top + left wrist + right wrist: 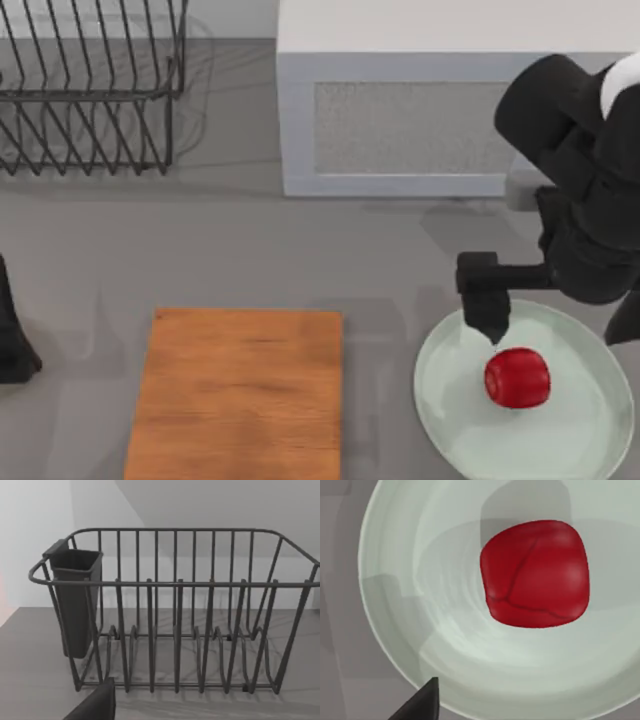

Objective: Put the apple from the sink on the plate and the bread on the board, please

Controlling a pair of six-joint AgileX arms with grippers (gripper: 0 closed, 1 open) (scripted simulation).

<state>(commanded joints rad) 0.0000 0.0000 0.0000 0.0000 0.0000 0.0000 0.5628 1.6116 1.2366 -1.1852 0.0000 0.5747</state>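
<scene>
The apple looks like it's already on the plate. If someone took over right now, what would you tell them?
Right tool: above the plate's far-left rim, beside the apple, not holding it.
Left arm: parked at the table's left edge, facing the dish rack.
Done: apple rests on the plate.
Left: the bread has to go on the board, which is bare. Find the bread first.

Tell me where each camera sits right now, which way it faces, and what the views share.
Top view: above the table, looking down on the board, plate, apple and rack; the right gripper hangs over the plate's rim, the left arm is parked at the table's left edge.
Left wrist view: on the left arm, facing the rack; a dark gripper part shows.
Right wrist view: on the right arm, looking down at the apple on the plate.
Shared: top and right wrist views both show apple and plate.
</scene>
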